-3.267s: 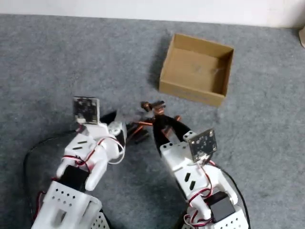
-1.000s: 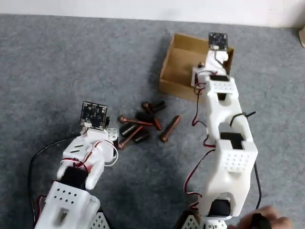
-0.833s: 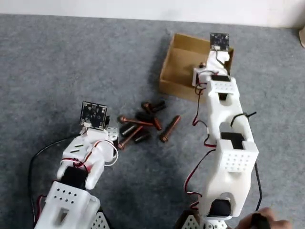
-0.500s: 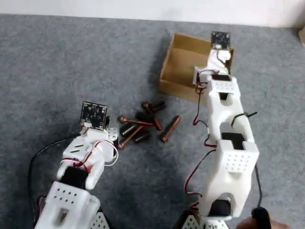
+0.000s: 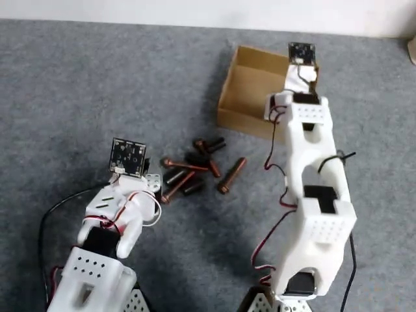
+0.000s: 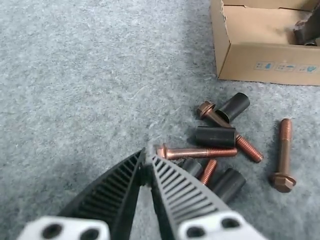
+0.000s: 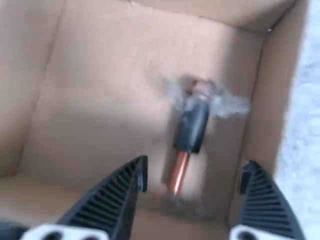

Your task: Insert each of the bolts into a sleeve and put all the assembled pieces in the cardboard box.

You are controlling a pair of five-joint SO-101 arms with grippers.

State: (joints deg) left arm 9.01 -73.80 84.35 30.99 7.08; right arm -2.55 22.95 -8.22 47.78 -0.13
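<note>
The right gripper [image 7: 195,172] hangs over the cardboard box [image 7: 90,100], its two black ribbed fingers spread wide and holding nothing. Below it, on the floor of the box, lies one assembled piece [image 7: 191,125]: a copper-coloured bolt pushed through a black sleeve. The piece looks blurred, lies close to one side wall and touches neither finger. From above we see the right arm [image 5: 312,188] stretched from the near edge to the far side, its wrist above the right half of the box.

The left gripper [image 6: 148,159] sits low at the near left, its fingers pressed together at the tips with nothing between them. Just beyond the tips lies a long bolt [image 6: 197,151], its head end nearest the fingertips. Around it we see a small heap of loose bolts [image 5: 177,184] and black sleeves [image 5: 195,158], some touching or crossing one another. The heap lies on the grey mat [image 5: 97,78] between the two arms, nearer to us than the box. One further bolt [image 5: 232,175] lies alone just right of the heap.
</note>
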